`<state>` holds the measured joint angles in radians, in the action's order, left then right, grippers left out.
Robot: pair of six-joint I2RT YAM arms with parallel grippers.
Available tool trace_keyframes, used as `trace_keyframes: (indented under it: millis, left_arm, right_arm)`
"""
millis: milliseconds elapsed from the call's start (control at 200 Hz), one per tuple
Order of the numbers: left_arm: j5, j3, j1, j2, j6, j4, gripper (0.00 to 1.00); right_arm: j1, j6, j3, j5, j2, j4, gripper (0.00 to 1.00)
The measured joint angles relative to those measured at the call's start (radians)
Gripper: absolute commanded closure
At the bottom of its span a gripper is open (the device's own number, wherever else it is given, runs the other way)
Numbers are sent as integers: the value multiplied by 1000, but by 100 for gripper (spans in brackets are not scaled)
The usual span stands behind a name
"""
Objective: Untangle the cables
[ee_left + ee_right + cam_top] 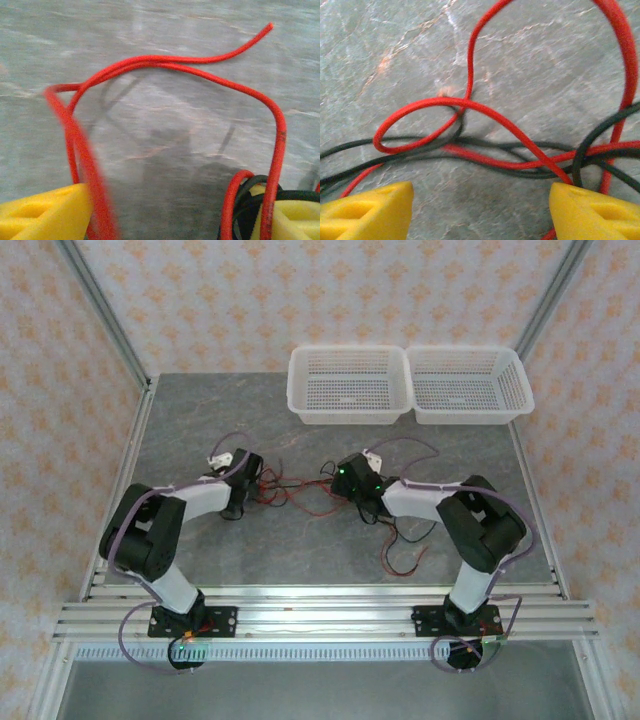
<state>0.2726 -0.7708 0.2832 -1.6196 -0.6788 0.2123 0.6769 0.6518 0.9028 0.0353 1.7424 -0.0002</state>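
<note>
Between your left gripper's yellow fingertips the bare table shows through: the jaws stand wide and clamp nothing. A red strand of the cables passes along the inner edge of one pad; contact cannot be confirmed. Red and black strands drape over the other pad.

Your right gripper is likewise spread wide, with nothing pinched. Just ahead of its gap a red loop lies on the table, crossed by black strands.

Take the left-hand white basket as your reference. Both grippers sit on its near side, well apart from it: the left one off its left end, the right one in front of its middle. The tangle stretches between the two grippers. Looser red and black ends trail further from the basket, beside your right arm.
</note>
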Motion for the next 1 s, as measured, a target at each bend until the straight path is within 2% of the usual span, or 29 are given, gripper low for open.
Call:
trace_keyframes:
  millis: [215,521,996]
  left_arm:
    - [34,6,-11,127,11,53,22]
    - [18,9,-11,329,26,62,20]
    - [-38,-39,-11,586,61,141,18]
  right_arm:
    - [-6,-61,0,-16,-63,-26,27]
    - [-6,-108,0,-50,-344,-115,26]
    - [-6,-89,-14,56,-574,-381,26]
